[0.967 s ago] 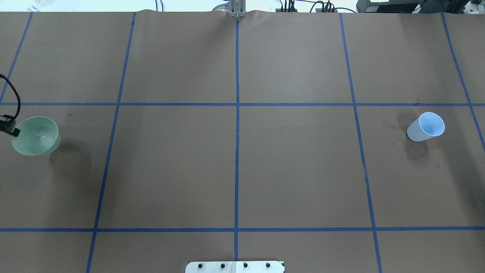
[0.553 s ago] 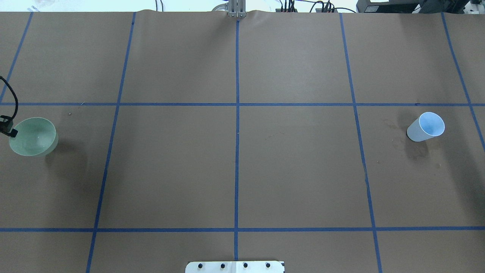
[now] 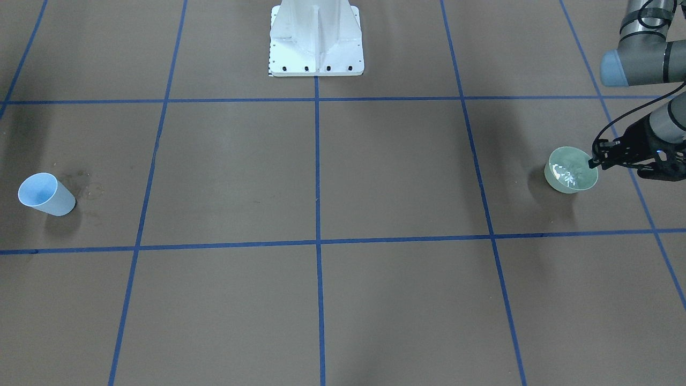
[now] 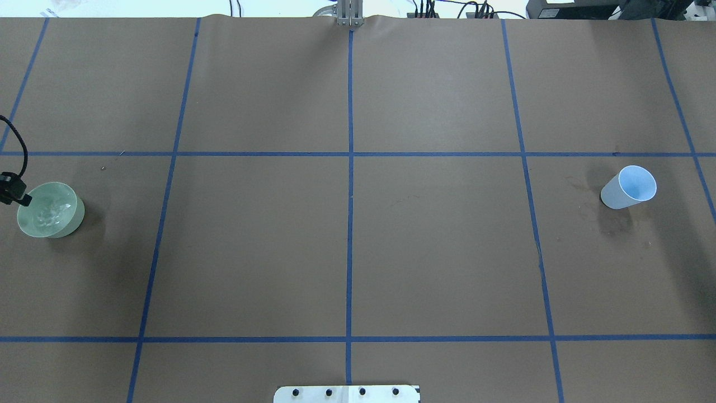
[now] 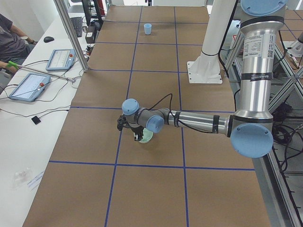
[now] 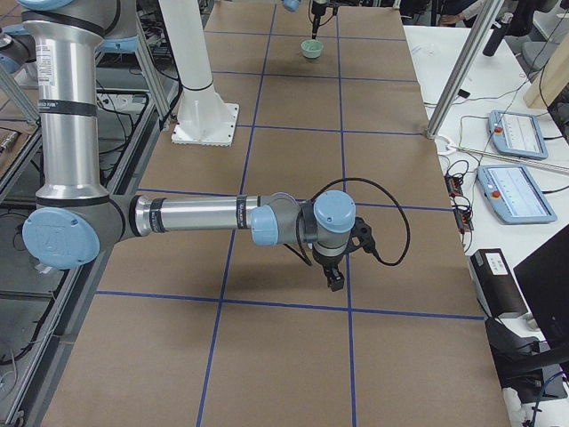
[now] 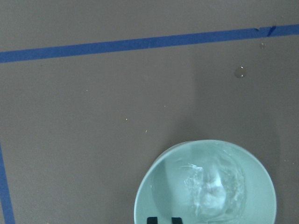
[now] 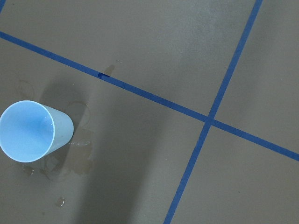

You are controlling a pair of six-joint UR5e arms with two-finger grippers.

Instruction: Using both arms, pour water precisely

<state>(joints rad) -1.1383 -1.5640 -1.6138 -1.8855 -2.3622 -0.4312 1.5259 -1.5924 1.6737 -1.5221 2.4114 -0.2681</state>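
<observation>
At left, the left gripper is letting go of the rim of the green bowl, water glinting inside; releasing it gently should prevent sloshing. Far right stands the pale blue cup. Only the right-end view shows the right gripper, empty, whether open or shut unreadable.

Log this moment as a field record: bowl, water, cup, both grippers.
green bowl: upright at the robot's left end of the table, rim being released by the left gripper
water: in the bowl, rippling, white glints
blue cup: upright at the robot's right end, ungripped, damp marks beside it
left gripper: opening at the bowl's rim
right gripper: over bare table; open or shut unclear
</observation>
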